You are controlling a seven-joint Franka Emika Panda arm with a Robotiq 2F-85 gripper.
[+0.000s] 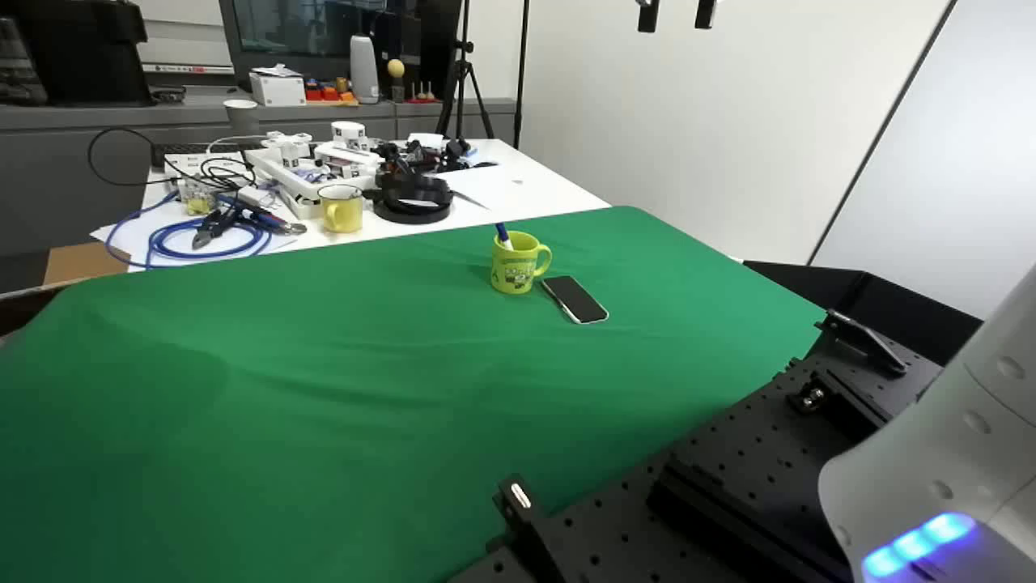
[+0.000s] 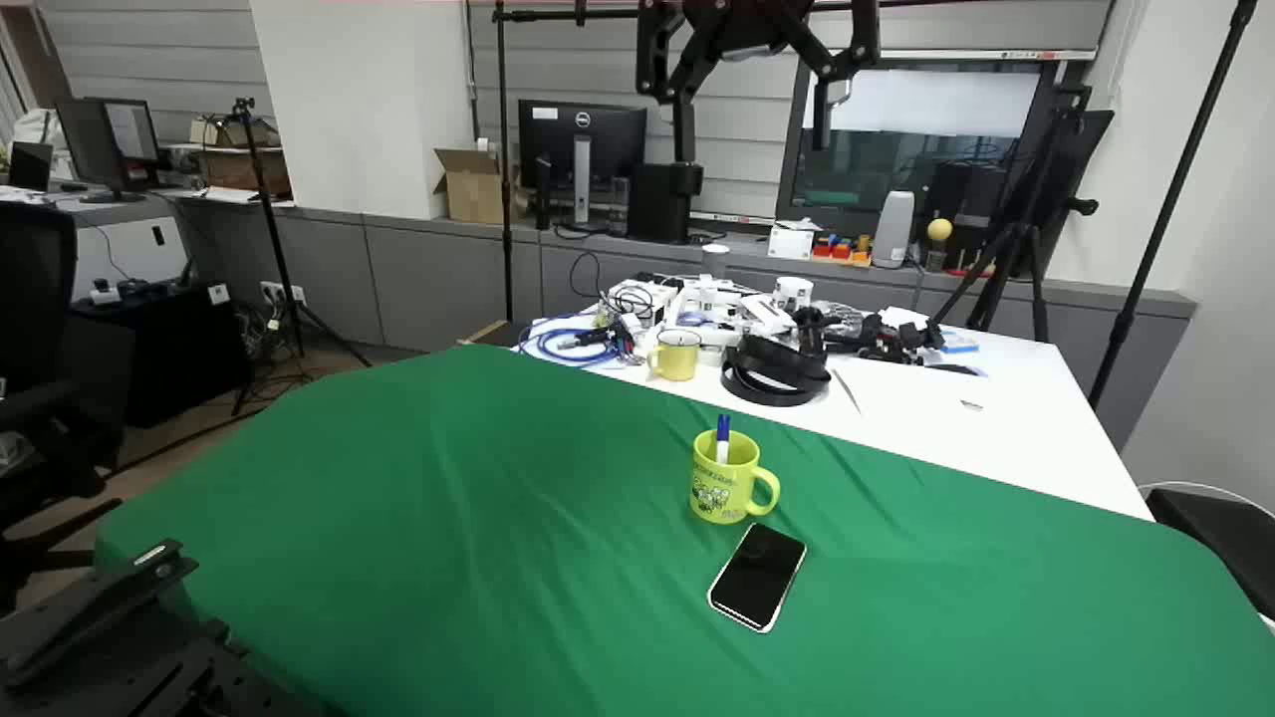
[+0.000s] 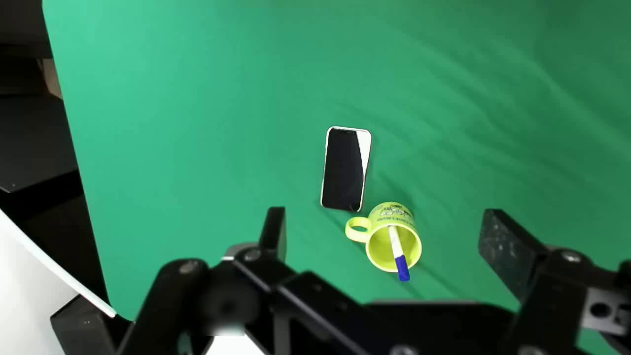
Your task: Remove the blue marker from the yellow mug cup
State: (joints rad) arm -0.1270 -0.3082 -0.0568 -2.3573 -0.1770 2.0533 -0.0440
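The robot's hand (image 2: 753,134) hangs at the top of both exterior views, empty, matte black and angular, its two fingers (image 2: 683,127) spread wide apart and well above the yellow mug cup (image 2: 717,495). In the wrist view the fingertips (image 3: 505,246) are blunt, dark blocks, one with a pale-speckled inner face, and the mug appears in the gap between them, farther down. The blue marker (image 2: 722,440) is inside the mug, tilted, its smooth white barrel going down into it and its dark blue cap rising above the rim. The mug stands upright, a shiny lime-yellow cylinder with a rounded loop handle and a dark print on its side, too small to read. Just beside it lies a phone (image 2: 757,578), flat, a rounded rectangle with a black screen and a pale edge. Both rest on a green cloth (image 2: 558,597), soft-looking, with shallow creases. Beyond the cloth's edge, the flat white worktop (image 2: 1006,448) carries a second yellow cup (image 2: 676,360), straight-sided with a dark rim, near looped black bands (image 2: 787,356). In an exterior view, part of the white arm (image 1: 906,478), smooth and curved, shows at the lower right with glowing blue lights (image 1: 914,544), next to a black plate (image 1: 761,453) dotted with small round holes.
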